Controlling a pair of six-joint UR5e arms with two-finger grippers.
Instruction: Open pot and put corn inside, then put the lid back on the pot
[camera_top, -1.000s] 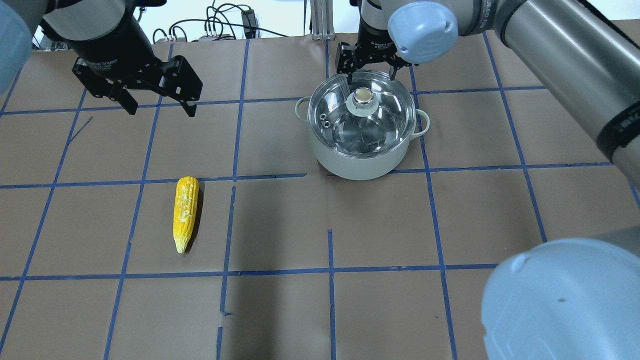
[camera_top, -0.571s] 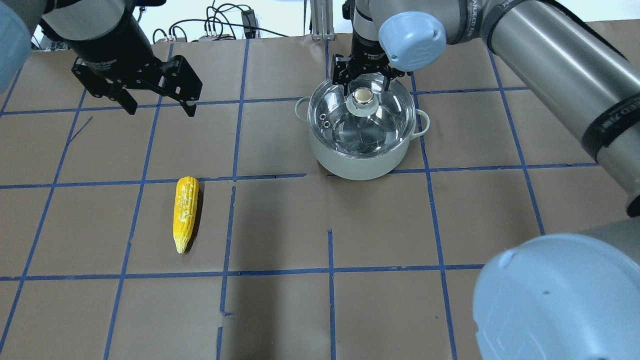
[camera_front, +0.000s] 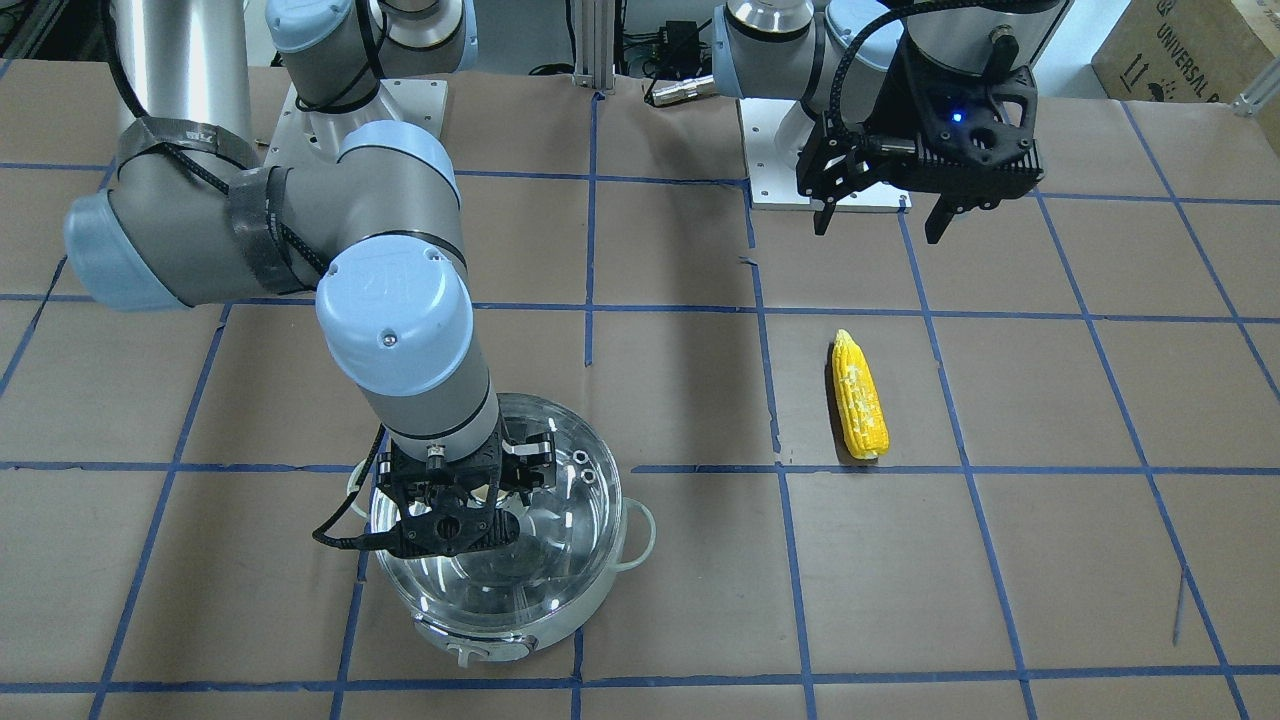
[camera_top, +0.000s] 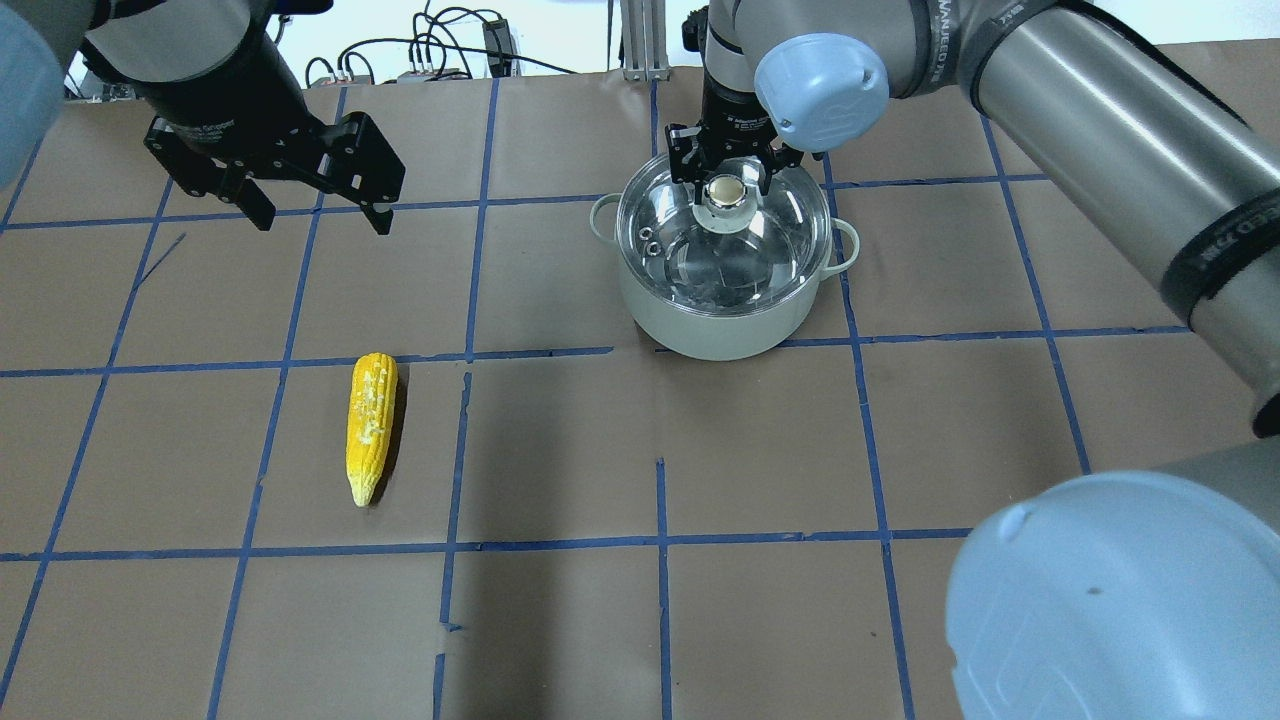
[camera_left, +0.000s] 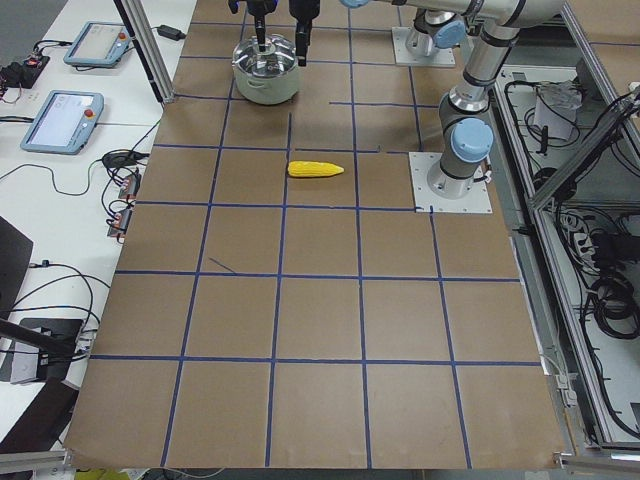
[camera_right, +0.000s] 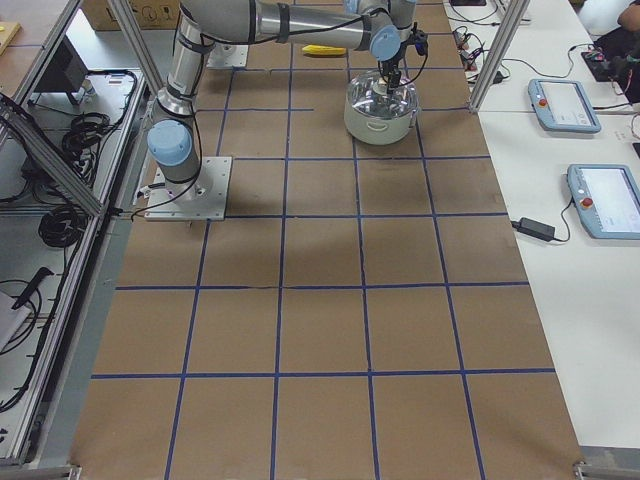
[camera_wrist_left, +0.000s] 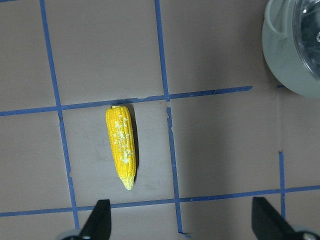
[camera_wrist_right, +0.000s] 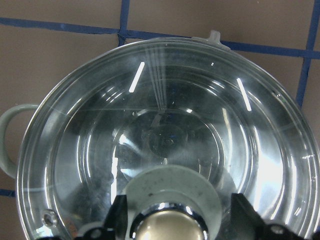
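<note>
We see the pot (camera_top: 720, 325) in the upper middle of the overhead view, a little right of centre. It stands on the brown table (camera_top: 560, 440), which is crossed by blue tape lines (camera_top: 660, 540). The lid (camera_top: 760, 260) sits closed on the pot, and its beige knob (camera_top: 727, 190) stands up from the glass.

The right gripper (camera_top: 727, 178) hangs directly over the knob, with its two fingers (camera_top: 684, 160) placed one on each side of it. In the right wrist view a narrow gap shows between each finger and the silver base of the knob. We therefore judge this claw released: it is around the knob but not grasping it.

The left gripper (camera_top: 322, 215) hovers in the upper left of the overhead view, above the table. Its jaws are spread wide and there is nothing between them.

The corn (camera_top: 370, 425) lies flat on the table in the left half of the overhead view, below middle height. It is well apart from the pot and from both grippers, and its pointed end is turned toward the bottom edge of that view. In the left wrist view the corn lies a little left of centre, and part of the pot shows in the upper right corner.

In the front-facing view the control tab of the pot faces the bottom edge.
</note>
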